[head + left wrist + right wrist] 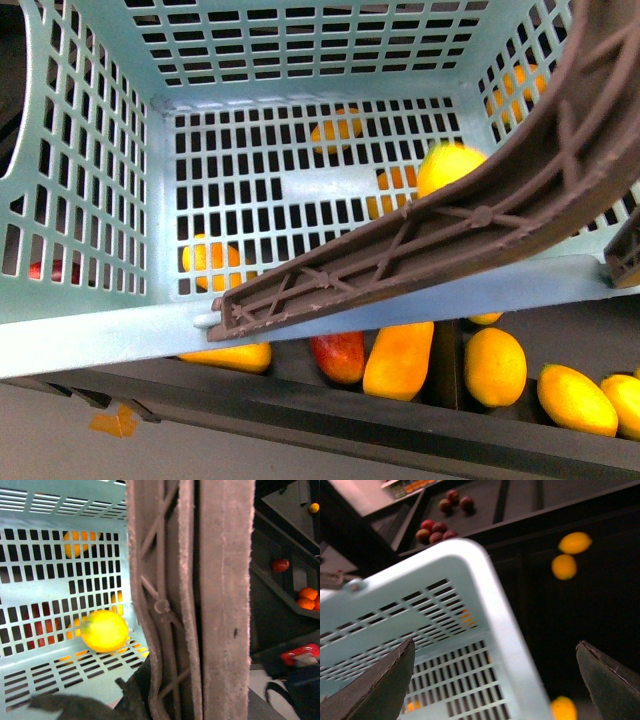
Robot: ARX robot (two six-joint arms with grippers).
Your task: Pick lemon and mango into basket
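The basket (90, 330) is seen filling the front view from 9 to 3 o'clock, with its brown handle (480, 215) slanted across it from 7 to 2 o'clock. A dark shelf (440, 400) is shown beneath, at 6 o'clock. The right tool (495, 644) is held spread wide, with the basket's rim framed between its fingers; only the right wrist view shows this. The left tool (100, 702) is shown only as a dark blur beside the handle, and its state cannot be told. The mango (398, 360) is seen lying on the shelf at 6 o'clock, outside the basket, among other fruit. The lemon (450, 165) is found inside the basket at 1 o'clock. It is half hidden by the handle in the front view but shown whole on the slotted floor in the left wrist view.
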